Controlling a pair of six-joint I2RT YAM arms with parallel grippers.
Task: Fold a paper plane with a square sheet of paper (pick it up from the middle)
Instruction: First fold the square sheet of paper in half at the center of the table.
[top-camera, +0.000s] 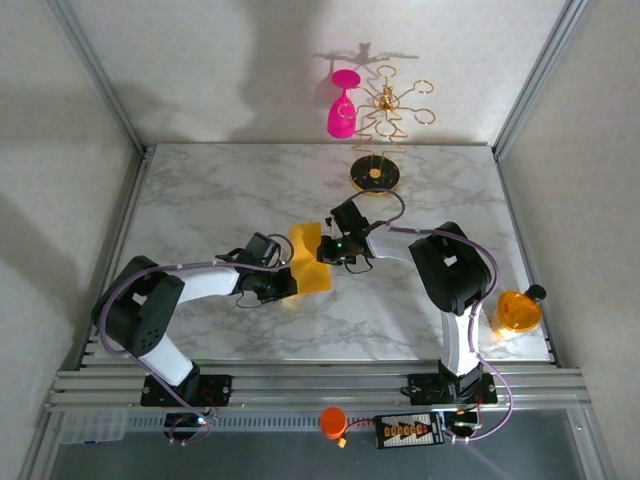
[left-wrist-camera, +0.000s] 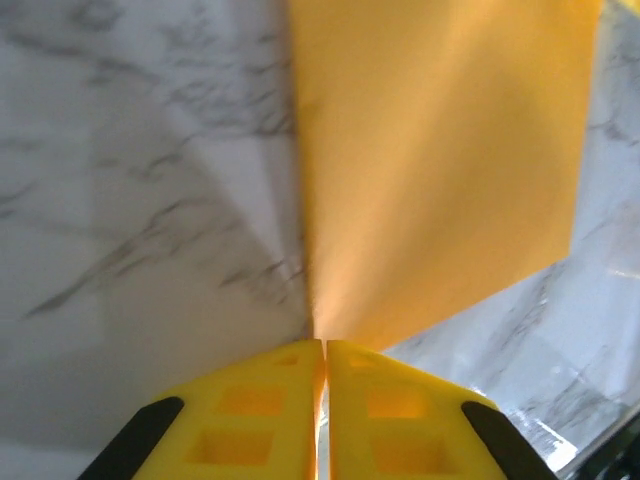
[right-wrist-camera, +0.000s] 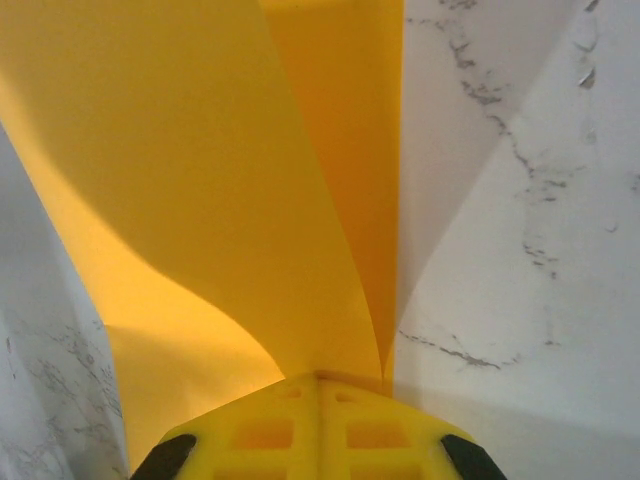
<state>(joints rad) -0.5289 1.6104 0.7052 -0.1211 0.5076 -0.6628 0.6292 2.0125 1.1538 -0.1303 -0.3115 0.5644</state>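
The square sheet of paper (top-camera: 310, 258) is orange-yellow and held off the marble table (top-camera: 200, 200) at its middle, between both arms. My left gripper (top-camera: 290, 282) is slightly open at the sheet's lower left edge. In the left wrist view the sheet (left-wrist-camera: 440, 170) fans out from the nearly closed yellow left gripper (left-wrist-camera: 325, 345). My right gripper (top-camera: 326, 250) is shut on the sheet's right side. In the right wrist view the paper (right-wrist-camera: 220, 170) curls over in two layers that meet at the closed right gripper (right-wrist-camera: 318, 378). A paper plane is out of view.
A gold stand (top-camera: 388, 108) on a round black base (top-camera: 376, 175) stands at the back, with a pink wine glass (top-camera: 342, 108) hanging from it. A round orange translucent disc (top-camera: 517, 312) lies at the table's right edge. An orange cap (top-camera: 332, 420) sits on the front rail.
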